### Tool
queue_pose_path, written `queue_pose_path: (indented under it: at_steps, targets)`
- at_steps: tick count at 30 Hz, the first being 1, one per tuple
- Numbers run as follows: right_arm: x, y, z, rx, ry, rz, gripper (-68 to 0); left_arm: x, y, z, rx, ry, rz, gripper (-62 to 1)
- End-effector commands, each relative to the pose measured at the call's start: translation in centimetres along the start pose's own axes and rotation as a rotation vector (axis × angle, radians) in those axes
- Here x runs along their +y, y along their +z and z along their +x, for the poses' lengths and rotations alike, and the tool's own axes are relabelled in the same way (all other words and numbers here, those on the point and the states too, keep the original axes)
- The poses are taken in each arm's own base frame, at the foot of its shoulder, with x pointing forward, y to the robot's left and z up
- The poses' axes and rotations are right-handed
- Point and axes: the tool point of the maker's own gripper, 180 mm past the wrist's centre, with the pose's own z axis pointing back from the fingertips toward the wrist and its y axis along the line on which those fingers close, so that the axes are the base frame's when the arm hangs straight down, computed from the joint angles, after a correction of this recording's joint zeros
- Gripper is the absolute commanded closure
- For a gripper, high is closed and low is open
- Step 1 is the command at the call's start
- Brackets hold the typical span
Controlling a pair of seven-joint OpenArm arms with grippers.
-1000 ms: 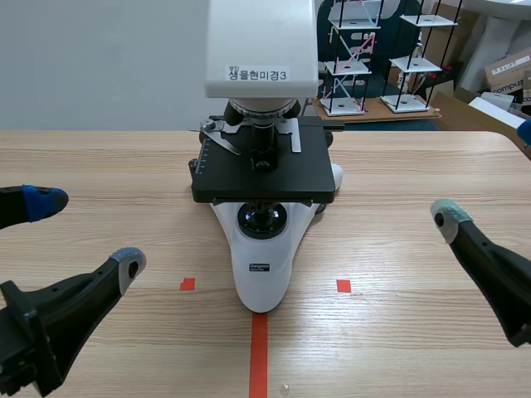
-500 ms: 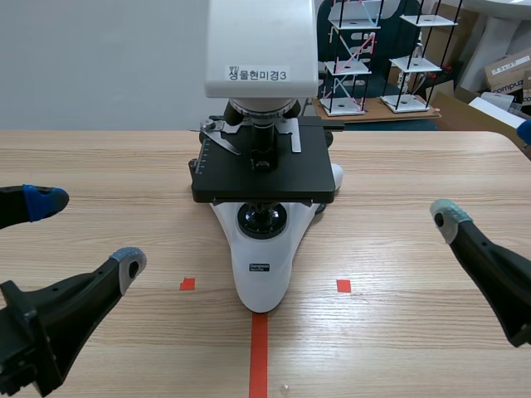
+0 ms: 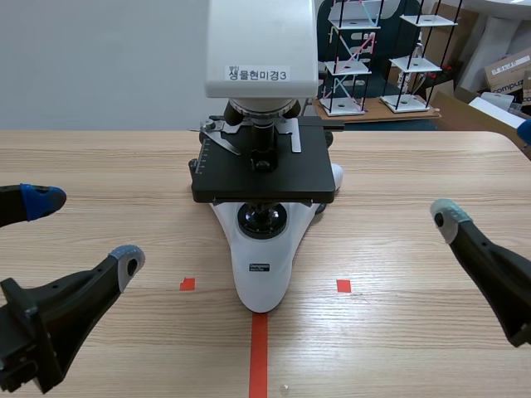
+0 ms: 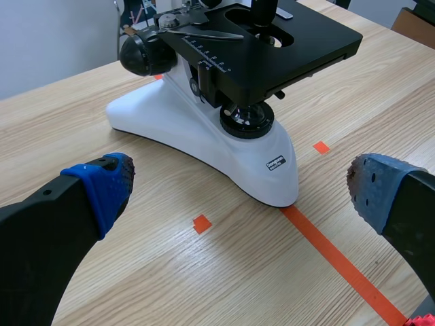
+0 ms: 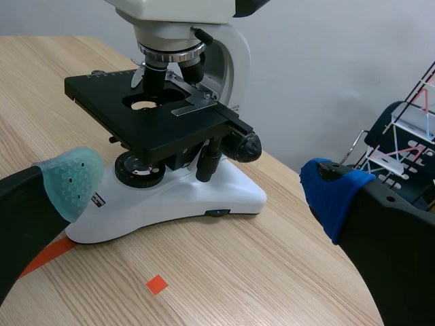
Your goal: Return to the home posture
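Observation:
A white microscope point(image 3: 262, 249) with a black stage point(image 3: 264, 172) stands at the table's middle, its labelled head point(image 3: 260, 50) towering over the stage. My left gripper point(image 3: 83, 232) hovers open, low at the left, with nothing between its fingers. In the left wrist view the microscope base point(image 4: 204, 142) lies ahead of the open left gripper point(image 4: 238, 190). My right gripper point(image 3: 485, 174) is open at the right, one fingertip point(image 3: 448, 217) showing, the other at the picture's edge. The right wrist view has the microscope point(image 5: 170, 156) ahead, toward the green-padded finger point(image 5: 68, 180).
Orange-red tape marks point(image 3: 259, 356) lie on the wooden table point(image 3: 398, 332) in front of the microscope. Behind the table's far right stand wire model racks point(image 3: 382, 58) and cardboard boxes point(image 3: 506, 70).

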Motion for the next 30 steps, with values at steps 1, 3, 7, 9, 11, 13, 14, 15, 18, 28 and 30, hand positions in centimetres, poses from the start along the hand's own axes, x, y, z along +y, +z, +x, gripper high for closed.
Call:
queue_pose_path:
  at_steps: [1,3,7,9,11,13,14,15,18,28,30]
  targets:
    - [-0.21,-0.18,0.69,-0.033,-0.003,-0.010,-64.2,-0.30,-0.15,1.10,-0.038,0.000,-0.006,-62.3]
    - [-0.21,-0.17,0.68,-0.033,-0.004,-0.011,-64.2,-0.30,-0.15,1.10,-0.038,0.000,-0.006,-62.3]
    - [-0.24,-0.12,0.65,-0.036,-0.012,-0.026,-64.2,-0.31,-0.15,1.10,-0.038,0.000,-0.006,-62.3]
    - [-0.22,-0.10,0.64,-0.037,-0.016,-0.031,-64.2,-0.31,-0.15,1.10,-0.038,0.000,-0.006,-62.3]
    - [-0.23,-0.08,0.63,-0.038,-0.018,-0.036,-64.2,-0.31,-0.15,1.09,-0.037,0.000,-0.006,-62.3]
    - [-0.23,-0.08,0.62,-0.038,-0.019,-0.037,-64.2,-0.31,-0.15,1.09,-0.037,0.000,-0.007,-62.3]
    - [-0.23,-0.08,0.62,-0.038,-0.019,-0.037,-64.2,-0.31,-0.15,1.09,-0.037,0.000,-0.007,-62.3]
    - [-0.23,-0.08,0.62,-0.038,-0.019,-0.037,-64.2,-0.31,-0.15,1.09,-0.037,0.000,-0.007,-62.3]
    - [-0.23,-0.08,0.62,-0.038,-0.019,-0.037,-64.2,-0.31,-0.15,1.09,-0.037,0.000,-0.007,-62.3]
    - [-0.23,-0.08,0.61,-0.037,-0.019,-0.037,-64.2,-0.31,-0.15,1.09,-0.037,0.000,-0.007,-62.3]
    - [-0.23,-0.08,0.57,-0.035,-0.019,-0.037,-64.2,-0.31,-0.15,1.09,-0.037,0.000,-0.007,-62.3]
